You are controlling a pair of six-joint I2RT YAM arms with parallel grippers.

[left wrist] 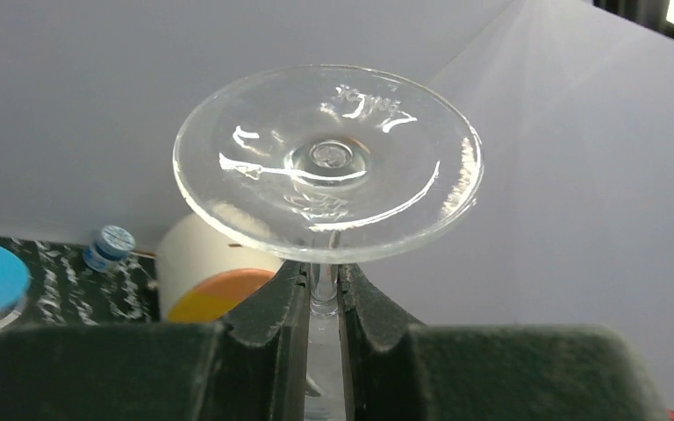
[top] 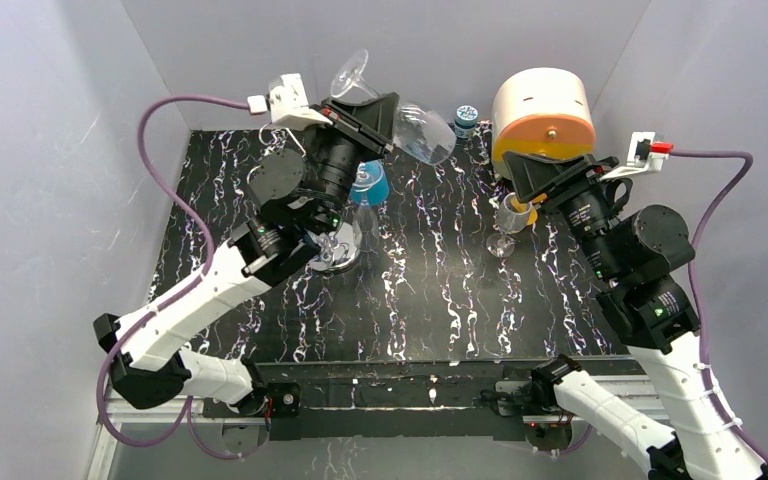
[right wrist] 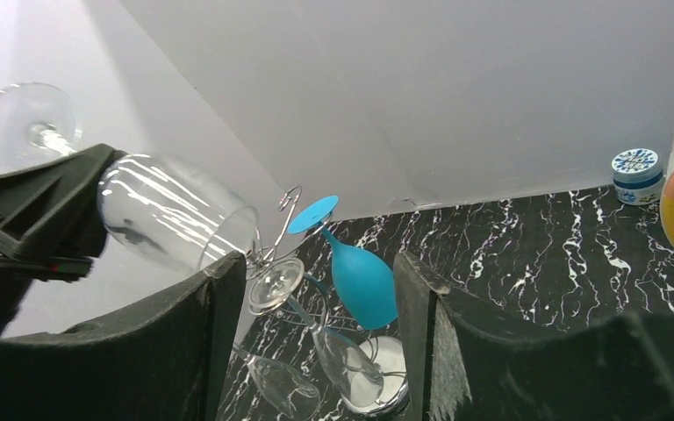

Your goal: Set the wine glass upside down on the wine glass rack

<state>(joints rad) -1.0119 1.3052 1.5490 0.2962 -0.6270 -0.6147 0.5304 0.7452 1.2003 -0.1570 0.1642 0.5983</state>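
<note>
Wine glass (top: 422, 135) is in the air over the back of the table (top: 430, 300), lying nearly sideways, foot up-left and bowl to the right. The left gripper (top: 368, 112) is clamped on its stem. The rack (top: 338, 250) stands below on the table with a blue glass (top: 370, 185) on it. The right gripper (top: 525, 190) is over another clear glass (top: 505, 228) standing upright.

Left wrist: the fingers (left wrist: 272, 307) pinch the stem just under the round foot (left wrist: 327, 162), jaws narrow.

Right wrist: the right gripper (right wrist: 318, 263) stands wide with nothing between its fingers. Beyond, the wine glass (right wrist: 175, 215) tilts with its mouth near the rack's (right wrist: 290, 206) top loop. The blue glass (right wrist: 364, 281) hangs upside down there.
</note>
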